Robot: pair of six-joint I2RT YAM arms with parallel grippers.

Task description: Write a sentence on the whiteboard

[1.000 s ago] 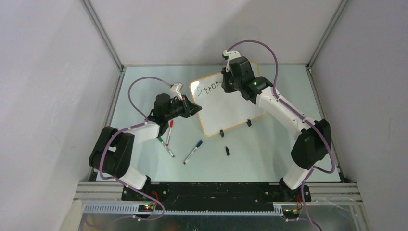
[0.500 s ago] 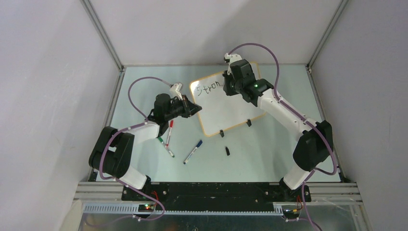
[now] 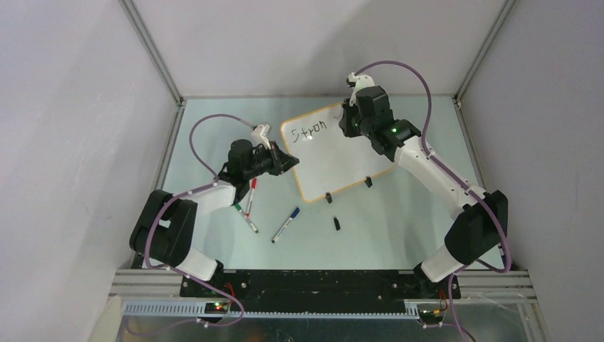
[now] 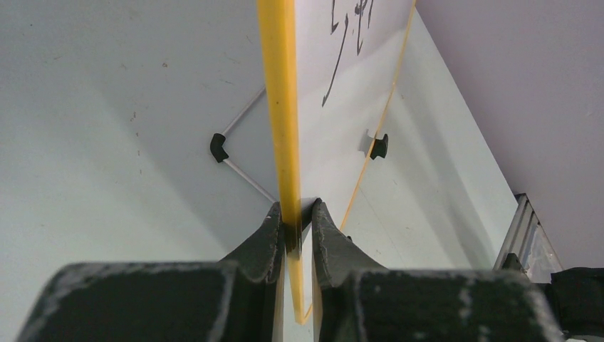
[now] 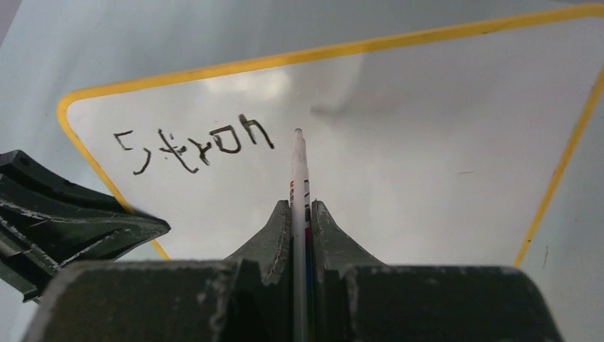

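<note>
The whiteboard (image 3: 335, 160), white with a yellow rim, lies tilted at the table's back centre. Black lettering reading "Stron" (image 3: 313, 130) runs along its upper left. My left gripper (image 3: 290, 162) is shut on the board's left edge; in the left wrist view its jaws pinch the yellow rim (image 4: 279, 107) between them at the left gripper (image 4: 294, 214). My right gripper (image 5: 301, 206) is shut on a white marker (image 5: 299, 171), whose tip points at the whiteboard (image 5: 427, 142) just right of the last letter of the lettering (image 5: 192, 146). From above, the right gripper (image 3: 350, 122) hovers over the board's top edge.
A red marker (image 3: 251, 192), a green one (image 3: 238, 208) and a blue one (image 3: 286, 224) lie on the table near the left arm. A black cap (image 3: 336, 223) lies in front of the board. Two black clip feet (image 3: 328, 197) (image 3: 367, 182) sit on the board's near edge.
The right arm has moved slightly to the right along the board's top. The left arm and the board have stayed put.
</note>
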